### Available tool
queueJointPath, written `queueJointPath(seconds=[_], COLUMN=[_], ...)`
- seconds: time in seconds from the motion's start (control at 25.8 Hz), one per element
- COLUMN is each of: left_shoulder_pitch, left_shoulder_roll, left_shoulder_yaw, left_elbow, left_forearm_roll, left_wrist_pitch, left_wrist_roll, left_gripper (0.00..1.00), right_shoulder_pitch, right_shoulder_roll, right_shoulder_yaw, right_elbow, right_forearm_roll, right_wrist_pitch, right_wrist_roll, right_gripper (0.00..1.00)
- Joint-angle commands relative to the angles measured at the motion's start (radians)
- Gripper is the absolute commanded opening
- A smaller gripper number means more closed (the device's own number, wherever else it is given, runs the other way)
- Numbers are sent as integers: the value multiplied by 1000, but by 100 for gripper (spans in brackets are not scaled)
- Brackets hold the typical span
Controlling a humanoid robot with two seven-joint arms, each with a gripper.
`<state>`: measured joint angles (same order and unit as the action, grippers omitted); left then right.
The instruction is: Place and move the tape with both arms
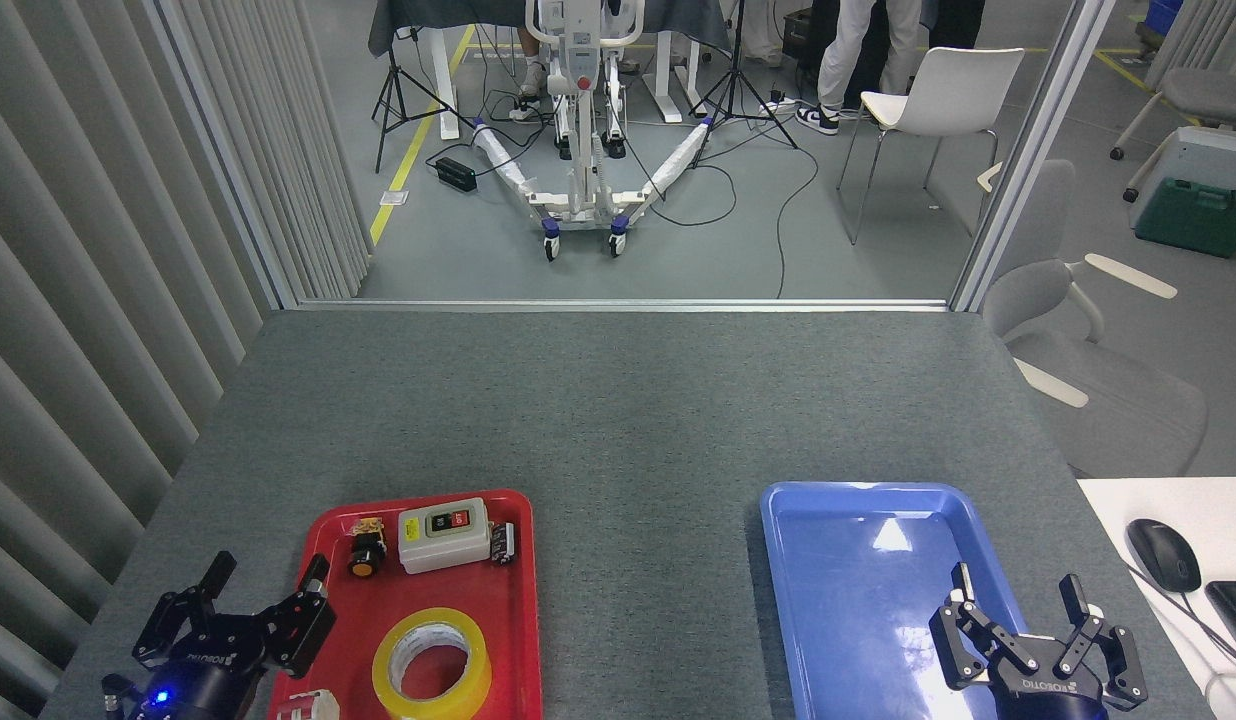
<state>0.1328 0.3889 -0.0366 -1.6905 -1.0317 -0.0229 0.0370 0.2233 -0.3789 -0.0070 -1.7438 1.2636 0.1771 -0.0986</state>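
A grey felt-covered table (618,420) carries two shallow plastic trays at its near edge: a red rectangular tray (523,600) on the left and a glossy blue rectangular tray (858,560) on the right, well apart from each other. The wide roll of translucent yellow packing tape (432,665) with its white inner core lies flat in the near part of the red tray, hole facing up. Farther back in the same tray sit a beige switch box (443,535) with a black and a red button, a small black-and-orange knob-like part (366,553) to its left, and a small dark component (503,541) just to its right. A small red-and-white item (303,705) shows at the tray's near left corner, partly cut off. The left black two-finger gripper (268,575) hangs over the red tray's left rim, its fingers spread and holding nothing, just left of the tape without touching it. The right black two-finger gripper (1018,595) hovers over the near right part of the blue tray, fingers likewise spread and empty. A black computer mouse (1163,555) lies on a white desk (1108,500) at far right.
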Motion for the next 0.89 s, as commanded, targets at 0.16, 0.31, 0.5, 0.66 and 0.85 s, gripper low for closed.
queueJointPath(seconds=[0.16, 0.31, 0.5, 0.66, 0.85], left_shoulder_pitch=[-2, -2, -2, -2, -2], left_shoulder_roll=[1, -1, -9, -9, -10], left_shoulder_yaw=[0, 0, 0, 0, 0], left_elbow=[2, 2, 2, 2, 0], left_forearm_roll=[5, 5, 5, 5, 5], left_wrist_pitch=[3, 5, 6, 6, 6], left_wrist_roll=[0, 1, 1, 0, 0], left_gripper=[100, 100, 100, 100, 100], right_shoulder_pitch=[-1, -1, -1, -2, -1], right_shoulder_roll=[-6, -5, -6, -8, -14], right_shoulder_yaw=[1, 5, 5, 5, 4], right_elbow=[3, 4, 4, 4, 4], right_forearm_roll=[-1, -1, -1, -1, -1], right_wrist_pitch=[-1, -1, 1, 1, 1], right_wrist_roll=[-4, -4, -4, -4, -4], right_gripper=[100, 100, 100, 100, 100])
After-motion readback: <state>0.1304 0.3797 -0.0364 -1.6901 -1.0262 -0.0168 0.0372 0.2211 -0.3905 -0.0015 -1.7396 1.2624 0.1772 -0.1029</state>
